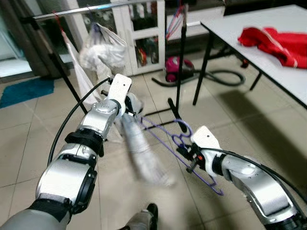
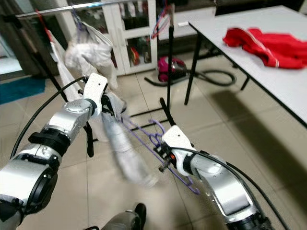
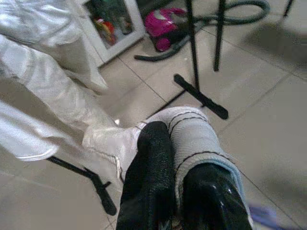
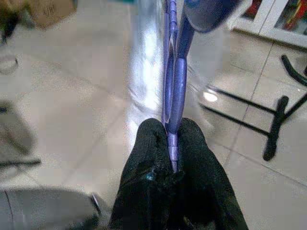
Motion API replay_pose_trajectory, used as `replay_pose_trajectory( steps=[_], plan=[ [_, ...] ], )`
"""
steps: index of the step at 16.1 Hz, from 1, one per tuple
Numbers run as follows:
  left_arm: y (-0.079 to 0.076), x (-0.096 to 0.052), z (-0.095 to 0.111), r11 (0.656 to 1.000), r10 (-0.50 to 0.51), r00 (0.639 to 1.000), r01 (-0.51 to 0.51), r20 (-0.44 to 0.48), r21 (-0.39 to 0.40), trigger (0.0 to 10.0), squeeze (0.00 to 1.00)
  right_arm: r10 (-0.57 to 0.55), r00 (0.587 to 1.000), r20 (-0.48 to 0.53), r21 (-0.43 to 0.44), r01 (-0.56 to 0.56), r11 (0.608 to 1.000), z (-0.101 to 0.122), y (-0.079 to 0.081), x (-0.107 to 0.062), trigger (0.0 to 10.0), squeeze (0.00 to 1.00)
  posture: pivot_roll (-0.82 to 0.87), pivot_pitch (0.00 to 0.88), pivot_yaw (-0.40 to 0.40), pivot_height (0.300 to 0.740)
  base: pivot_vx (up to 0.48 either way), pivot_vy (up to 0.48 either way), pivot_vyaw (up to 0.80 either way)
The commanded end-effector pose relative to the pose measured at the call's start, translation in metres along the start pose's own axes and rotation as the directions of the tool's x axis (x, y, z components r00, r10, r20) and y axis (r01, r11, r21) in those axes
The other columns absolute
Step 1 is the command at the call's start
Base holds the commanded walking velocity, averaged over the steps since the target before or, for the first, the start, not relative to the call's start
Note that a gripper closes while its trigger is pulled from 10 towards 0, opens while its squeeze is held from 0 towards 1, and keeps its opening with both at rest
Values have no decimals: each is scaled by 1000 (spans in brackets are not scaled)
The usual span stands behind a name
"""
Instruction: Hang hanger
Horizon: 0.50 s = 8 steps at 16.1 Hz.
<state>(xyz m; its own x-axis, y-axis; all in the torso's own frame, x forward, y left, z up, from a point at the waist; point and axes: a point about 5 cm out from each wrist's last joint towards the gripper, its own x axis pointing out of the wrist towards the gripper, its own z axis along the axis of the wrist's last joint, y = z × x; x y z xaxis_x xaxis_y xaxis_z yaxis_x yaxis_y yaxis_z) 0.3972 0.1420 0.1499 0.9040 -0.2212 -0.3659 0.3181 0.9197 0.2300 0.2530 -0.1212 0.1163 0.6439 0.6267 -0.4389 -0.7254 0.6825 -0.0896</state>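
- Room: tiled floor (image 1: 38, 139) with a blue mat (image 1: 26, 91) at ten o'clock, and a white cabinet (image 1: 139, 33) with glass doors at twelve o'clock.
- A clothes rail (image 1: 96, 7) on a black stand (image 1: 180, 62) crosses the top of the scene. A bundle of white cloth (image 1: 103, 50) hangs from it (already on the rail), with a few more hangers bunched at its one o'clock end.
- A pink vacuum cleaner (image 1: 175, 68) lies on the floor behind the stand, its hose trailing under a white table (image 1: 259, 43) at two o'clock. A red garment (image 1: 278, 43) lies on the tabletop.
- Left gripper (image 3: 180, 158): raised at mid-scene, fingers pressed together on a pale garment (image 1: 141, 151) with dark trim lines. The garment droops toward six o'clock and is blurred.
- Right gripper (image 4: 171, 143): low at four o'clock, fingers clamped on the wire of a purple hanger (image 1: 175, 139).
- The hanger spans the gap between the two grippers, its far end reaching into the garment near the left gripper; it sits well below the rail.
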Motion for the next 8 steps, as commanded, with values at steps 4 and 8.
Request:
replay_pose_trajectory(
  steps=[4,8],
  plan=[
    [4,1,18,999,6,998,-9,56,52,0,0,5,999,39,20,-5,1000,8,7,0,10000,0,23,183,122,740,0,0,0],
    [13,0,18,996,53,998,-55,44,63,0,0,-20,1000,-5,-64,20,998,2,-1,-10,10000,0,22,178,112,740,0,0,0]
  ],
)
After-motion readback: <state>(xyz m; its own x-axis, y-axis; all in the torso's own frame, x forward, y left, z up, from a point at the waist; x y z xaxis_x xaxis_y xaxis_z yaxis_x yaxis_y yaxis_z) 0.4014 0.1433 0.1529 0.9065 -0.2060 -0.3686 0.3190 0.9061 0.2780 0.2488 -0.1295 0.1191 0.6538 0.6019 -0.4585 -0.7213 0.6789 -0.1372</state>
